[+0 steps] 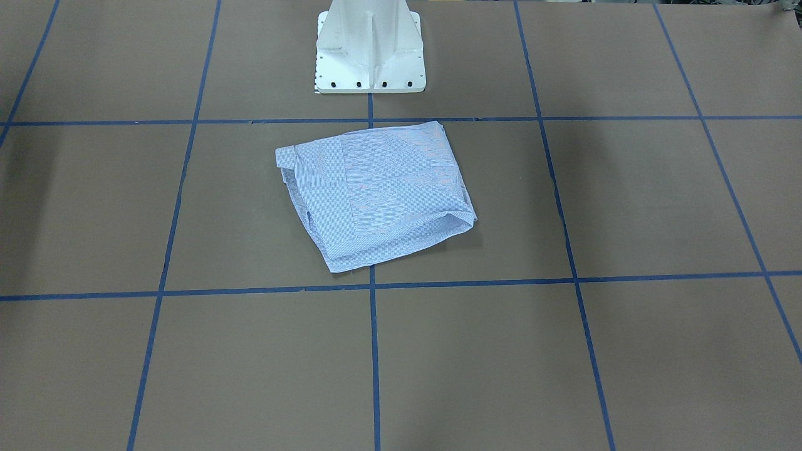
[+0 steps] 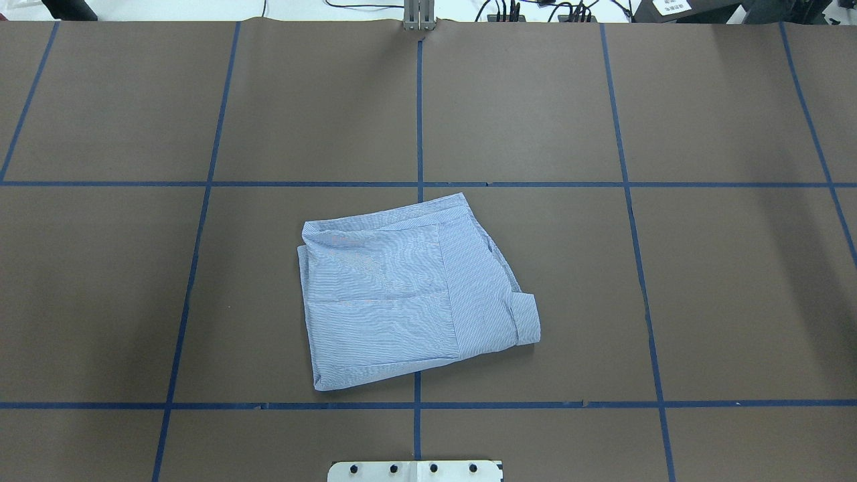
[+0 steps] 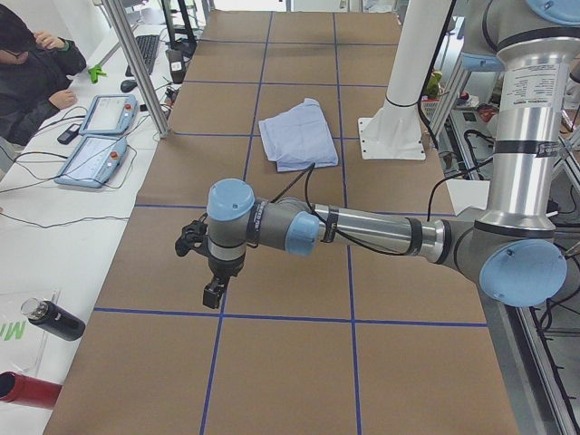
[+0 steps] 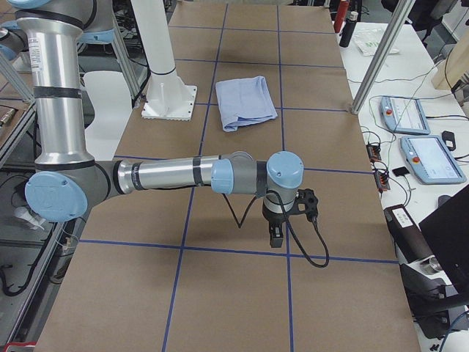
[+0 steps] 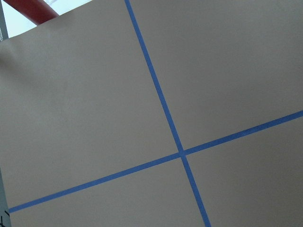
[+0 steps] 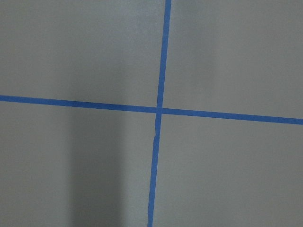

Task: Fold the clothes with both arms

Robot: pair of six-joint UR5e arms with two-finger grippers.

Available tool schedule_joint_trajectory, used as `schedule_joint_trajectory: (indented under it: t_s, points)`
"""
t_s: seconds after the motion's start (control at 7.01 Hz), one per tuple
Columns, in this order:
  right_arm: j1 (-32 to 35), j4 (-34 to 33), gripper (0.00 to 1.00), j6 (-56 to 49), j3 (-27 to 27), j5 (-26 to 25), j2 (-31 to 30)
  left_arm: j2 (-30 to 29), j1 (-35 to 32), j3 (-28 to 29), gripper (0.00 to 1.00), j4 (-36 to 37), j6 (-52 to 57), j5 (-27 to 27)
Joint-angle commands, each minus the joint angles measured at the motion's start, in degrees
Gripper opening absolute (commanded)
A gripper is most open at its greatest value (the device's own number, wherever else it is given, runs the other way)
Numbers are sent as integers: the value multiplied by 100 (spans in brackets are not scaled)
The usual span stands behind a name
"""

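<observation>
Okay, front view: folded shirt (image 1: 376, 194) lies flat on the table (image 1: 626, 200), midway between its ends, near the robot-side edge, just off the white pedestal (image 1: 369, 50). Overhead: same spot, askew to the blue tape (image 2: 418, 120) grid. Left-side view: left gripper (image 3: 213, 294) hangs over the left end, well apart from the shirt; I can't tell its finger state. Right-side view: right gripper (image 4: 275, 236) likewise at the right end, fingers unreadable. Wrist cams: crossing tape, plus the table edge and a red object in the left one.

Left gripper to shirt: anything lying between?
Nothing. Exterior left view shows only bare brown table crossed by a blue tape line between left gripper and shirt.
</observation>
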Motion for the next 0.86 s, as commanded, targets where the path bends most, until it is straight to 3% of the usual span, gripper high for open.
schedule_joint_trajectory:
  t_s: [0.0,0.29,0.71]
  points:
    - [15,-17,100,35,21,52,-14,353,2,-63,100,-101,-467,-111]
    - [15,-69,100,53,-5,157,-40,549,20,-55,100,-426,-1108,-279]
    - [-186,-43,100,88,-23,114,-66,479,55,-64,100,-357,-1314,-288]
